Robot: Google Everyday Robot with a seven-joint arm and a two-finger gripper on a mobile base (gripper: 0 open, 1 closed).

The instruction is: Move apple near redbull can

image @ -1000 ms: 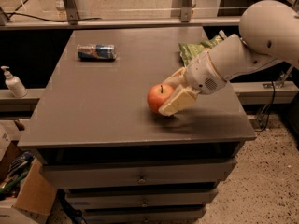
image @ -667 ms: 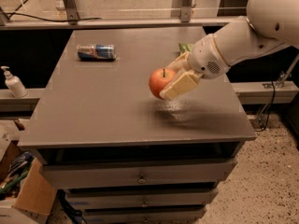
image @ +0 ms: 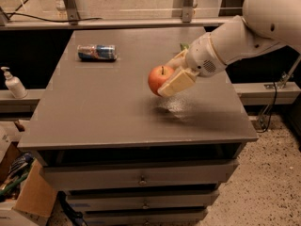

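Observation:
The red-orange apple [image: 159,79] with a short dark stem is held in my gripper [image: 170,78], lifted clear of the grey table top [image: 108,112], with its shadow below it. The gripper's pale fingers [image: 177,82] are shut on the apple's right side. The white arm reaches in from the upper right. The redbull can [image: 97,52], blue and silver, lies on its side at the table's far left, well to the left of the apple.
A small piece of the green chip bag [image: 184,46] shows behind the arm at the far side. A soap dispenser [image: 13,83] stands on a ledge to the left. Drawers [image: 141,178] are below the table top, a cardboard box [image: 28,197] on the floor at the left.
The gripper has lifted the apple off the table and carried it up and a little left, toward the can. The can has not moved.

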